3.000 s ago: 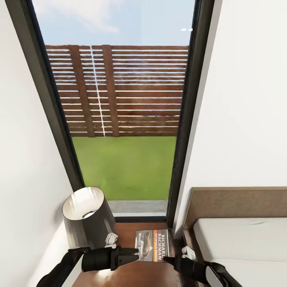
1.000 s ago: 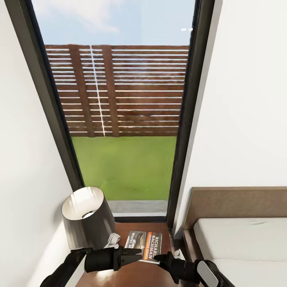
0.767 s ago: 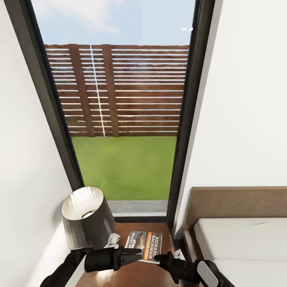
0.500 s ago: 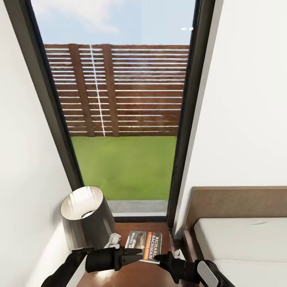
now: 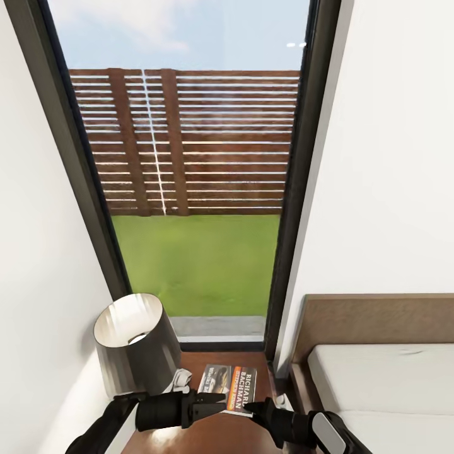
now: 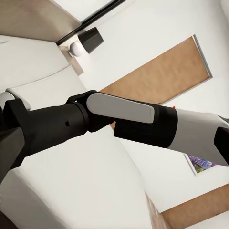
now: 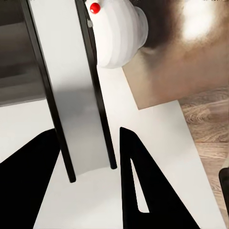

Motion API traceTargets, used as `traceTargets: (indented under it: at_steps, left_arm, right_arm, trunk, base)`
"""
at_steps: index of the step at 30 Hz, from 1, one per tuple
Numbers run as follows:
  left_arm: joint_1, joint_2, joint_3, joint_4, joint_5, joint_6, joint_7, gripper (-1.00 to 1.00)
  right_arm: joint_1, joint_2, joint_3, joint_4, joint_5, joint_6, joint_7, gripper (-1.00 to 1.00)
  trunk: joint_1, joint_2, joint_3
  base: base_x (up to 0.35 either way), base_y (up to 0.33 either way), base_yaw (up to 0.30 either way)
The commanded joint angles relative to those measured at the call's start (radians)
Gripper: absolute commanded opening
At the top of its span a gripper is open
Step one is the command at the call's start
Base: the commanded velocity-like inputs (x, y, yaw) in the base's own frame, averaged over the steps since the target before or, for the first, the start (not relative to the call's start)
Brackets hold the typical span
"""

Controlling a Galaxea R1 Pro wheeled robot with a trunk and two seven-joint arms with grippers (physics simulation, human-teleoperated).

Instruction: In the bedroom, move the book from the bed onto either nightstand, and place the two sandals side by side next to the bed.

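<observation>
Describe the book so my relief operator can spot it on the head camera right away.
Start at the tall window and drop to the dark reddish-brown nightstand wedged between the wall and the bed. The book is held level above its top in the right gripper, right of the grey lamp shade. It is the only printed item there: a thick hardback with an orange band and white lettering.

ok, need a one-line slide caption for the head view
Book held by the right gripper above the nightstand beside the lamp, both grippers, left and right, at its near edge, bed to the right.
</observation>
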Motion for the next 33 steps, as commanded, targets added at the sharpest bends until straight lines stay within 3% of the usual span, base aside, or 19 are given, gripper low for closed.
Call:
traceTargets:
  at_steps: [1, 33]
  left_arm:
    - [-0.001, 0.001, -0.004, 0.0, 0.009, 0.01, 0.0, 1.0]
    - [-0.001, 0.001, -0.004, 0.0, 0.009, 0.01, 0.0, 1.0]
  right_arm:
    - [0.0, -0.001, 0.002, 0.0, -0.001, 0.002, 0.003, -1.0]
    - [0.0, 0.0, 0.005, 0.0, 0.0, 0.001, 0.004, -1.0]
  trunk:
    - [0.004, -0.009, -0.005]
    - [0.127, -0.233, -0.105]
  base:
    - [0.0, 0.0, 0.0]
    - [0.0, 0.0, 0.0]
